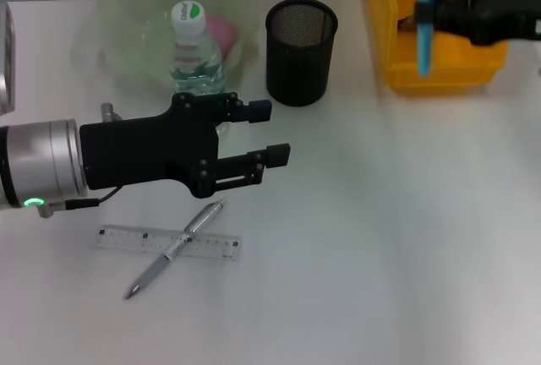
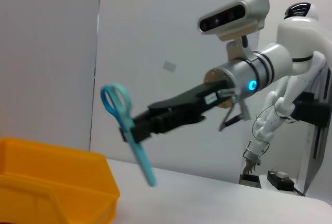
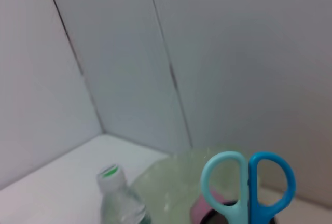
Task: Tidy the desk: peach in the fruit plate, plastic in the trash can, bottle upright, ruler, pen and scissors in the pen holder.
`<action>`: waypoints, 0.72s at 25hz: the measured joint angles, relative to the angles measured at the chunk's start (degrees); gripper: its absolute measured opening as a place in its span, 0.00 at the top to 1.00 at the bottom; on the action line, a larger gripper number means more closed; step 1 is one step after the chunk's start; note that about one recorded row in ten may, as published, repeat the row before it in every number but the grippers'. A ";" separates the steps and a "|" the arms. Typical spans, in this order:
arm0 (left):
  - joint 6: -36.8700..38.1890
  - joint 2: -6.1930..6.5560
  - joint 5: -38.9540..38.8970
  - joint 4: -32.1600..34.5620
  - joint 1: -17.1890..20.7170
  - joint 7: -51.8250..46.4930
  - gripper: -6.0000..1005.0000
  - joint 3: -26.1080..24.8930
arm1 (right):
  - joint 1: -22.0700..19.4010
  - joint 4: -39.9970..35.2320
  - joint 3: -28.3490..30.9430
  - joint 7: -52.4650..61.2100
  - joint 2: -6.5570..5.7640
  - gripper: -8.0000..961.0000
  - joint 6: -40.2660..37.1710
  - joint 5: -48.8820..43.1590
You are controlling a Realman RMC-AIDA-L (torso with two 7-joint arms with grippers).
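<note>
Right gripper [image 1: 439, 12] clamps the blue plastic-handled scissors [image 1: 422, 19] near the table's far right corner; left gripper [image 1: 272, 134] is partly open. Centre blades vertically over the black mesh pen holder [image 1: 302, 40] before releasing.

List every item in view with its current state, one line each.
Bottle: upright, cap on, in front of the fruit plate.
Peach: inside the fruit plate.
Pen holder: upright, looks empty.
Scissors: closed, held by the right tool over the yellow bin.
Pen: lying across the ruler.
Left tool: open, empty, above the table.
</note>
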 joint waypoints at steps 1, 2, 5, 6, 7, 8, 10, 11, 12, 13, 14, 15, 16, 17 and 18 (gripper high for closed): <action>0.00 0.00 0.00 0.00 0.00 0.00 0.41 0.00 | 0.00 0.00 0.00 0.00 0.00 0.75 0.00 0.00; 0.00 0.00 0.00 -0.32 -0.05 0.11 0.41 -0.01 | 0.78 1.73 -0.20 -2.18 0.01 0.75 1.84 0.96; 0.00 -0.08 -0.12 -1.56 -0.41 0.68 0.41 0.00 | 4.20 9.63 -0.60 -10.17 0.14 0.75 6.92 7.08; 0.00 -0.11 -0.22 -2.03 -0.53 0.86 0.41 0.00 | 4.20 9.63 -0.60 -10.17 0.14 0.75 6.92 7.08; 0.00 -0.11 -0.27 -2.23 -0.58 1.00 0.41 0.00 | 5.08 12.41 -0.61 -12.60 0.16 0.75 8.10 9.79; 0.00 -0.13 -0.34 -2.58 -0.65 1.35 0.41 0.00 | 5.74 15.09 -0.67 -15.36 0.22 0.75 8.92 12.18; 0.00 -0.18 -0.59 -3.08 -0.79 2.11 0.41 0.01 | 8.40 24.03 -0.74 -25.92 0.24 0.75 10.60 19.59; 0.00 -0.21 -0.92 -3.22 -0.79 2.48 0.41 0.07 | 8.40 24.03 -0.74 -25.92 0.24 0.75 10.60 19.59; 0.00 -0.22 -1.31 -3.32 -0.79 2.78 0.41 0.16 | 9.47 26.80 -0.74 -29.21 0.22 0.75 10.96 21.20; 0.00 -0.23 -1.67 -3.35 -0.78 2.90 0.41 0.23 | 10.21 28.52 -0.74 -31.45 0.20 0.75 11.20 21.99; 0.00 -0.23 -1.90 -3.41 -0.73 2.92 0.41 0.24 | 11.00 30.26 -0.74 -33.80 0.19 0.75 11.51 22.33; 0.00 -0.22 -2.16 -3.92 -0.71 3.18 0.41 0.18 | 12.29 32.88 -0.74 -37.79 0.20 0.75 12.29 22.61; 0.00 -0.22 -2.16 -3.92 -0.71 3.18 0.41 0.18 | 12.29 32.88 -0.74 -37.79 0.20 0.75 12.29 22.61; 0.00 -0.22 -2.37 -4.30 -0.75 3.45 0.41 0.12 | 12.69 33.77 -0.74 -39.26 0.25 0.75 12.85 22.67; 0.00 -0.20 -2.69 -4.79 -0.80 3.92 0.41 0.09 | 13.18 34.76 -0.82 -40.63 0.30 0.75 13.61 22.71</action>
